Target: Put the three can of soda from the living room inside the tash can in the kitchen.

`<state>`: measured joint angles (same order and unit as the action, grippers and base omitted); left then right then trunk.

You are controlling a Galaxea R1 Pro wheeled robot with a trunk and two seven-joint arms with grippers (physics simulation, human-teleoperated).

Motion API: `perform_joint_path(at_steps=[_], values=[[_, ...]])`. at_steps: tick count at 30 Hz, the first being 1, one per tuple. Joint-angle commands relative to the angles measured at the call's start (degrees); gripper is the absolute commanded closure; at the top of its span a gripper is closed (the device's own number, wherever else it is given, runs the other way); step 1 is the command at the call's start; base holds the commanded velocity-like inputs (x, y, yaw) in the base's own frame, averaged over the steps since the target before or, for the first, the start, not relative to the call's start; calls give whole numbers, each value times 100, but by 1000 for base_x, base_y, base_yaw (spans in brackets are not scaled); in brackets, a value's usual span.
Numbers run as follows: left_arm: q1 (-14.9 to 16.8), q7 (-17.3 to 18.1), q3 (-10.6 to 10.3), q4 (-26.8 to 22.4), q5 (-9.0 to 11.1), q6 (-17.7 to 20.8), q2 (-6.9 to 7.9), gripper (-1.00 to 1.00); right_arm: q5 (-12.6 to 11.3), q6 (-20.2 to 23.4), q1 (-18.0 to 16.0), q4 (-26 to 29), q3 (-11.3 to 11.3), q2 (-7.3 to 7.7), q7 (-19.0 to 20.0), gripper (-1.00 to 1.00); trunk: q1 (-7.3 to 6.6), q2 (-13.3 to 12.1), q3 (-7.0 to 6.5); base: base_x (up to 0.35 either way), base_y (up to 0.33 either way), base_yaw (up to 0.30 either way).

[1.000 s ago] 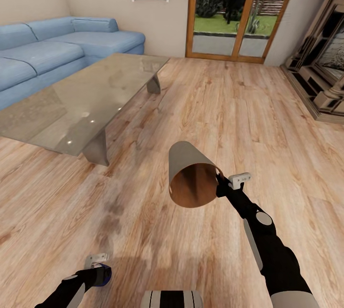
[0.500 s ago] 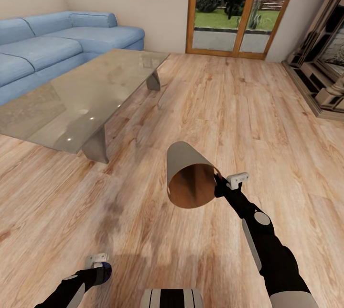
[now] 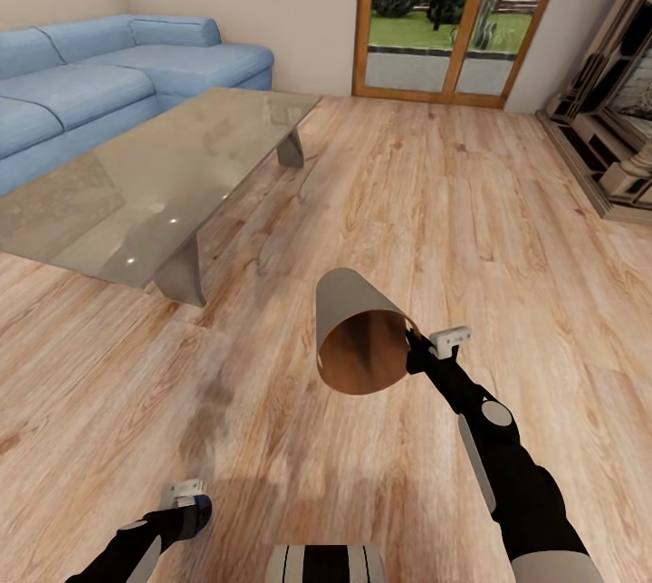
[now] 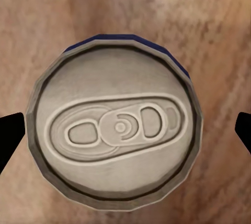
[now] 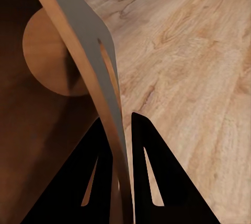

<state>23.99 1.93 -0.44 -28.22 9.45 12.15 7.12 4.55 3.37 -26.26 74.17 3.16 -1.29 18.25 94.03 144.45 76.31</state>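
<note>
Black fingers of the right gripper (image 5: 121, 145) pinch the rim wall of the pale grey tapered trash can with brown wood-toned inside (image 3: 362, 343), held tipped on its side above the light wood plank floor (image 3: 435, 194), mouth toward the camera. Left gripper (image 3: 186, 500), low at the left of the head view, is clamped on a dark blue soda can with grey metal top (image 4: 116, 125). Glass low table (image 3: 163, 180) stands ahead to the left, with a long blue corner sofa (image 3: 109, 81) beyond. Wood-framed glass doors (image 3: 453, 17) occupy the far wall.
</note>
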Motion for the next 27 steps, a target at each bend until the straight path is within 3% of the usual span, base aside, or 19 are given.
perform_joint_path(at_steps=[1,9,10,19,27], values=[[0,0,0,1,-2,-1,0,-100,-59,5,1,10,0,0,38,100,-1,0,-1,0,0,0],[0,0,0,1,2,-2,0,-100,-59,5,6,10,0,-2,38,100,-1,0,-1,0,0,0],[0,0,0,-1,3,-2,0,100,-59,5,6,10,0,-2,38,100,-1,0,-1,0,0,0],[0,-17,8,0,-4,-104,-1,100,-59,5,14,10,-93,-3,26,100,-1,0,-1,0,0,0],[0,-17,0,51,-12,-99,-2,100,-59,5,16,10,-122,-3,21,100,-21,-10,-178,0,0,0]])
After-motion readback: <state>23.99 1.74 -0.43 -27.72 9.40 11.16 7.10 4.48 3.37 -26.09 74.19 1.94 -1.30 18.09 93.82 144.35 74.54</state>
